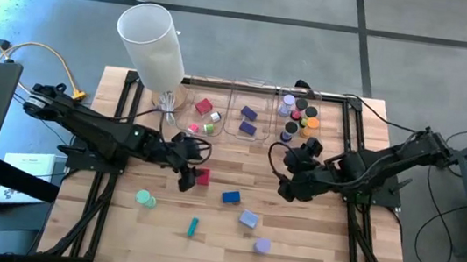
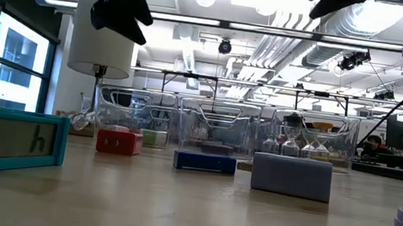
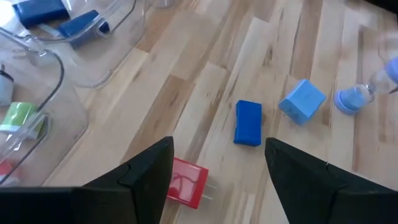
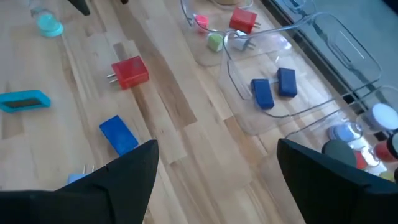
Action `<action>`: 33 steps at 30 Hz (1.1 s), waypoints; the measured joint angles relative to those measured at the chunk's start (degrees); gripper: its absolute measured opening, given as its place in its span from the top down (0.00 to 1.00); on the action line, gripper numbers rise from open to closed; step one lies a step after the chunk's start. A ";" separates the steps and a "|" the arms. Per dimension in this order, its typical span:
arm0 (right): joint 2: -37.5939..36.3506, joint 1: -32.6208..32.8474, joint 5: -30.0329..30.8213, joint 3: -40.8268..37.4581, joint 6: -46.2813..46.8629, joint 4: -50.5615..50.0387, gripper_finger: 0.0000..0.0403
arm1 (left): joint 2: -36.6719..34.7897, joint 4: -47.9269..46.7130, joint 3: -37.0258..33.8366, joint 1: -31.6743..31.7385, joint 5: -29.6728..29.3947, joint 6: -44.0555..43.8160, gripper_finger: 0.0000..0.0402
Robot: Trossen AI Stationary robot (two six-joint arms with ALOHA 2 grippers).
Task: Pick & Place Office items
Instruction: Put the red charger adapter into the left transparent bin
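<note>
High view: bins (image 1: 248, 115) at 12 o'clock hold sorted items; red block (image 1: 203, 177), blue block (image 1: 230, 198) and others remain on the tabletop (image 1: 317, 246). Wrist views: left tool (image 3: 214, 171) and right tool (image 4: 217, 171) gape wide, empty.

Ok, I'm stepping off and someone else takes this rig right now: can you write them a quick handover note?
Left gripper: open, empty, high above the red block.
Right gripper: open, empty, in front of the right bin.
Loose on the table: red block, blue block, light blue block, lavender sand timer, teal digital timer, green sand timer.
Done: the left bin holds red, green and pink pieces; the middle bin two purple blocks; the right bin sand timers.
Left: bin the six loose pieces, probably red first.
</note>
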 joint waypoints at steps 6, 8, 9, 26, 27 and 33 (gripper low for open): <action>0.00 0.00 0.00 0.00 -3.50 0.02 0.21 | 0.57 -0.01 0.02 0.02 -0.62 -0.21 0.39; 0.00 0.00 0.00 0.00 -3.83 -0.02 0.21 | 0.58 0.21 0.02 0.02 -0.64 -0.21 0.39; 0.00 0.00 -0.02 0.00 -3.83 -0.11 0.21 | 0.58 0.53 0.02 0.03 -0.71 -0.21 0.39; 0.02 0.04 -3.63 -2.73 -4.79 -0.19 0.21 | 2.63 3.25 0.00 -1.49 2.10 -10.13 0.01; 0.00 0.00 -4.10 -3.03 -4.79 -0.15 0.21 | 2.81 4.11 -0.03 -2.11 2.15 -10.08 0.01; 0.02 0.02 -6.63 -4.02 -4.74 0.33 0.21 | 6.53 12.39 0.02 -4.20 7.97 -14.82 0.01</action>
